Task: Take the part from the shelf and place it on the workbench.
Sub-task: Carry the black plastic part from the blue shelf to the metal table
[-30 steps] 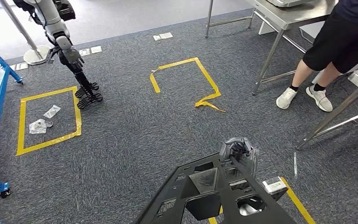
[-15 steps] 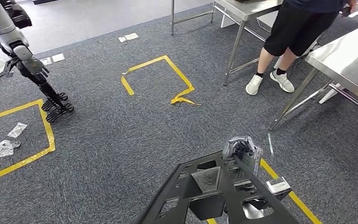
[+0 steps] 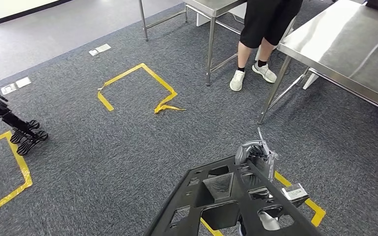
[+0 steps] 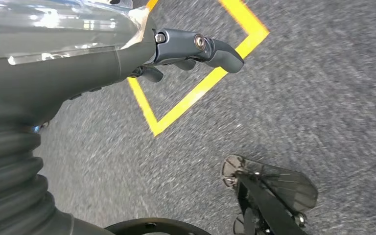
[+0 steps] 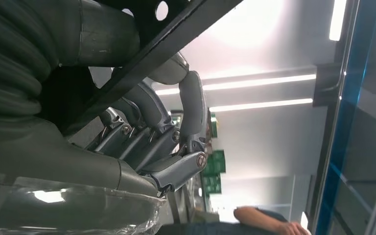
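A large flat black part [image 3: 231,201] with several cut-out holes fills the bottom of the head view. My right hand [image 3: 254,155] grips its far edge. In the right wrist view the fingers [image 5: 176,129] wrap around a black bar of the part [image 5: 176,41]. In the left wrist view my left hand [image 4: 191,49] hangs over the carpet with its fingers loosely curved and nothing in them. The steel workbench [image 3: 344,54] stands ahead on the right, its top bare.
A person in black shorts [image 3: 263,29] stands between the workbench and a second steel table [image 3: 211,7]. Yellow tape marks [image 3: 135,86] lie on the grey carpet ahead, with more tape [image 3: 295,189] under the part. Another robot's feet [image 3: 27,137] are at the far left.
The whole view has swung to the right: the floor marks and other robot slid left, and the workbench came into view. My right hand keeps its hold on the part.
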{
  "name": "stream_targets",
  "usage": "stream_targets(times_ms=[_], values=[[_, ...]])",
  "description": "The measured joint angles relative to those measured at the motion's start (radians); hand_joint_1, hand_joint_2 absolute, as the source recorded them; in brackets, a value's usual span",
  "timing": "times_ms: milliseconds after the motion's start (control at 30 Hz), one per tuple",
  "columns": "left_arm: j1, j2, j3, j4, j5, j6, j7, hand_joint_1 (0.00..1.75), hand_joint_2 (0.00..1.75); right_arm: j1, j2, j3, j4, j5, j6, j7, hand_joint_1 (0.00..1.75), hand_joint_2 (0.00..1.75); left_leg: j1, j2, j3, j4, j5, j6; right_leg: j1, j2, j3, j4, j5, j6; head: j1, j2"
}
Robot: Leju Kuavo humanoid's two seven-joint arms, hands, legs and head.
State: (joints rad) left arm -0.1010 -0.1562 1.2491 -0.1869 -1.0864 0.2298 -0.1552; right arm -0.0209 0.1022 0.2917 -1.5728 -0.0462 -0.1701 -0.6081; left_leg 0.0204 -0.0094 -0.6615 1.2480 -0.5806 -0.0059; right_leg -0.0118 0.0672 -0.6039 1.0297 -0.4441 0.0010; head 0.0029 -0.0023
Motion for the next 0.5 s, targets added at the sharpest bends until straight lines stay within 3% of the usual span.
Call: stream_targets(times_ms=[67,133,200,233,300,367,433,467,500], values=[[-0.001,0.001,0.001,0.000,0.000,0.001,-0.002,0.00,1.75,-0.004,0.000,-0.001,0.000,0.000,0.000,0.000,1.75,1.75,0.007,-0.039,0.055,-0.129,0.062,0.001,0.002,0.025,-0.001,0.005,-0.001,0.004,0.001,0.000],[-0.001,0.002,0.002,0.000,0.000,0.003,-0.002,0.00,1.75,-0.007,0.000,-0.001,0.000,0.000,-0.001,0.000,1.75,1.75,0.008,-0.069,0.084,-0.195,0.078,0.005,0.004,0.047,-0.008,0.006,0.000,0.015,0.002,0.000],[-0.001,0.002,0.003,0.000,0.001,0.007,-0.002,0.00,1.75,-0.008,-0.003,-0.002,-0.001,-0.003,-0.006,0.000,1.75,1.75,0.002,-0.054,0.089,-0.203,0.079,0.016,0.001,0.067,-0.016,0.003,0.005,0.031,0.002,0.000],[-0.002,0.002,0.004,0.000,0.001,0.009,-0.002,0.00,1.75,-0.007,-0.005,-0.003,-0.001,-0.004,-0.009,0.000,1.75,1.75,0.002,-0.042,0.093,-0.208,0.082,0.024,0.000,0.060,-0.021,0.007,0.004,0.036,0.002,0.000],[-0.003,0.004,0.006,0.000,0.004,0.011,-0.002,0.00,1.75,-0.011,-0.009,-0.004,-0.002,-0.008,-0.012,0.000,1.75,1.75,0.003,-0.015,0.101,-0.218,0.089,0.038,0.003,0.011,-0.054,0.062,-0.022,0.037,0.006,0.000],[-0.001,0.006,0.010,0.000,0.009,0.013,-0.003,0.00,1.75,-0.017,-0.012,-0.004,-0.002,-0.012,-0.013,0.000,1.75,1.75,0.000,0.013,0.102,-0.220,0.089,0.044,0.003,-0.041,-0.115,0.185,-0.074,0.033,0.009,0.000],[0.000,0.007,0.014,0.000,0.014,0.013,-0.009,0.00,1.75,-0.019,-0.014,-0.005,-0.002,-0.017,-0.016,0.000,1.75,1.75,-0.002,0.042,0.101,-0.220,0.087,0.045,-0.001,-0.055,-0.161,0.276,-0.101,0.038,0.009,0.000],[0.000,0.008,0.015,0.000,0.014,0.012,-0.014,0.00,1.75,-0.019,-0.015,-0.006,-0.002,-0.019,-0.019,0.000,1.75,1.75,-0.002,0.055,0.102,-0.219,0.085,0.044,-0.003,-0.059,-0.157,0.270,-0.094,0.045,0.009,0.000],[-0.001,0.009,0.015,0.000,0.013,0.010,-0.019,0.00,1.75,-0.019,-0.016,-0.008,-0.002,-0.021,-0.024,0.000,1.75,1.75,-0.002,0.067,0.104,-0.219,0.083,0.042,-0.005,-0.066,-0.133,0.224,-0.074,0.053,0.009,0.000]])
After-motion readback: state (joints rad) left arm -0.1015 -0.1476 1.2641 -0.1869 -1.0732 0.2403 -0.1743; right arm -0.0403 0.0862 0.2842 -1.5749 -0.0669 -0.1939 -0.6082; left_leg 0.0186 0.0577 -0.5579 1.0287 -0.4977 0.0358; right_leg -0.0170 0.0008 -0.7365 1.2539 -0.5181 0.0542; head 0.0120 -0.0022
